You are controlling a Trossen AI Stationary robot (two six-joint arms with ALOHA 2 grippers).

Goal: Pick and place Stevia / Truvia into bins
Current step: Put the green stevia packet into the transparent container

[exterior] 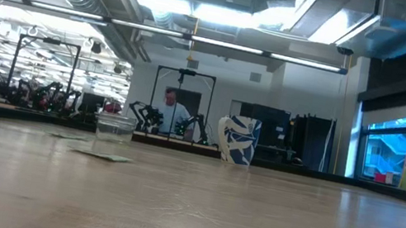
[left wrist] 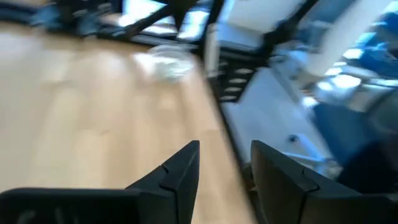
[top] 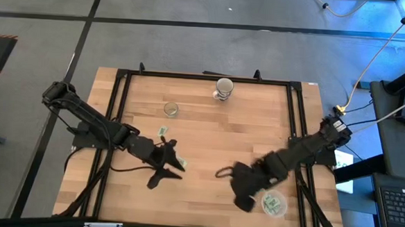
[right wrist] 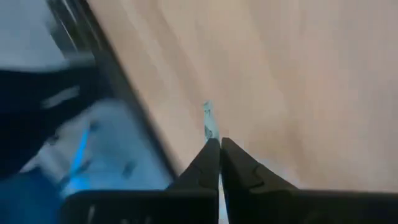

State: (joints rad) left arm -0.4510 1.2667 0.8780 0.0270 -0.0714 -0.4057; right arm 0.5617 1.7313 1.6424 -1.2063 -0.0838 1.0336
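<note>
the right gripper (right wrist: 219, 144) fills the near edge of its wrist view, its two dark fingers pressed together on a small flat white paper sachet with green print (right wrist: 209, 122), which stands up edge-on from between the tips over the pale wooden table (right wrist: 298, 74). in the high view this right gripper (top: 244, 199) sits at the near right part of the table, just beside the wide shallow clear round plastic tub (top: 274, 203), which lies near the table's right corner and already holds a few green-and-white sachets; whether the gripper is over the tub's rim or only next to it cannot be told. the left gripper (top: 176, 161) moves well above the left-centre of the table, its fingers (left wrist: 180, 171) spread apart with nothing between them in its wrist view. two loose sachets lie below it: one (top: 163, 131) just beyond the left arm, another (top: 180, 162) beside the fingertips as seen in the high view. farther back stands a small clear glass jar (top: 171, 110), and beyond it, at the far edge, a white mug with blue pattern (top: 224, 89). in the low view the jar (exterior: 115, 127) and the mug (exterior: 238, 139) stand upright well apart, with a sachet lying flat (exterior: 102, 155) in front of the jar. a person (exterior: 170, 113) shows far off in the room behind.
</note>
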